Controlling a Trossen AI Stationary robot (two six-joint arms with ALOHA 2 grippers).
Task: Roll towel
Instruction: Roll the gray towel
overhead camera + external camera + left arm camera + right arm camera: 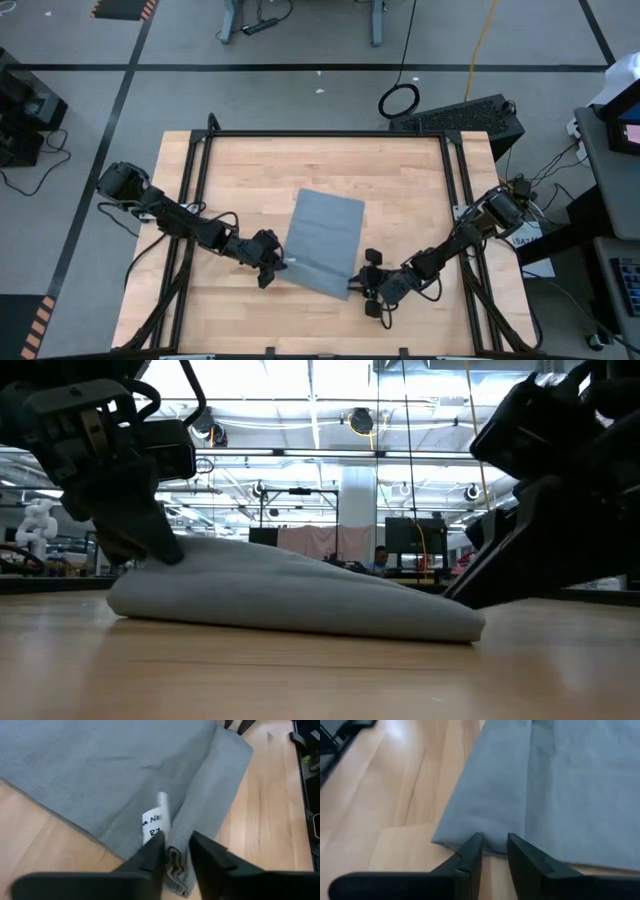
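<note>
Pale wooden surface (pixel 400 180) inside a black frame, workshop floor and cables all round; a bright, cluttered hall beyond in the low view. Near the middle, slightly toward the near edge: the towel (pixel 325 240), grey, lying mostly flat, with its near edge turned over into a narrow first fold or roll (pixel 220 785). White tag (pixel 154 822) sticking out at the left end of that fold.

Left hand (pixel 270 262) at the towel's near-left corner, fingers (pixel 150 857) narrowly parted and pinching the layered end of the fold, right beside the tag. Right hand (pixel 368 285) at the opposite, near-right corner, fingers (pixel 470 852) likewise close together at the cloth edge but not yet pinching it. Right hand low, almost touching the wood; left hand a little above it, with the cloth end raised.

Soft, thin, light cloth by the look of it: no stiffness, likely to sag and unroll between the two grips, likely to slide on smooth wood. Best held at the two ends of the folded edge, pinching all the layers together. Probably early in the rolling, most of the towel unrolled. Risk: uneven travel of the two ends giving a skewed, cone-shaped roll.
</note>
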